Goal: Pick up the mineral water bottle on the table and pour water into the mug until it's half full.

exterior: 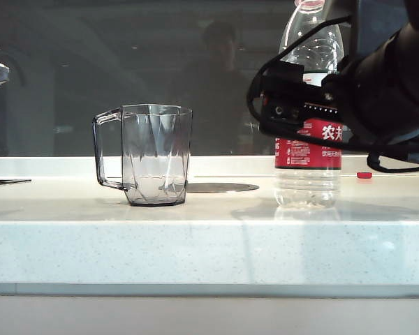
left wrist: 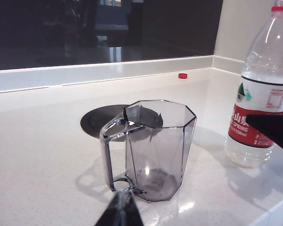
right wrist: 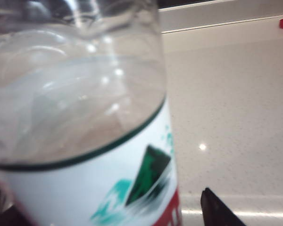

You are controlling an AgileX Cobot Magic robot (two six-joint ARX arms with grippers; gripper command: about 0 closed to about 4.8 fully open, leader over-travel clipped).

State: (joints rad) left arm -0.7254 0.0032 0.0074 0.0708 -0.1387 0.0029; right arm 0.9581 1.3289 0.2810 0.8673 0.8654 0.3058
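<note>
The mineral water bottle (exterior: 309,105) stands upright on the table (exterior: 209,244), toward the right end of the exterior view, long axis vertical, well apart from the mug (exterior: 156,155) on its left. You will note its red cap is already off: a small red cap (exterior: 364,175) lies on the table beyond the bottle, near the back ledge.

The right gripper (right wrist: 108,207) is at the bottle, at label height. The right wrist view is filled by the bottle's shoulder and upper label, with one dark finger (right wrist: 217,209) showing clear of the label on one side and another dark edge at the opposite corner. Its jaws stand wide, either side of the bottle; I judge the grip not yet made. From this claw the bottle lies straight ahead, between the fingers, so your coming move turns on closing across the vertical body without tipping it.

The left gripper (left wrist: 122,209) sits low and just beside the mug's base on the handle side; only a dark tip shows, and the jaws are together. The right arm is plainly the nearer to the bottle.

Legible markings: white Chinese characters on the red band, "SPRING" in small print in the left wrist view, and a green mountain emblem on the white upper label. The mug is empty and unmarked. A round dark disc (left wrist: 101,120) is set in the table behind it.
</note>
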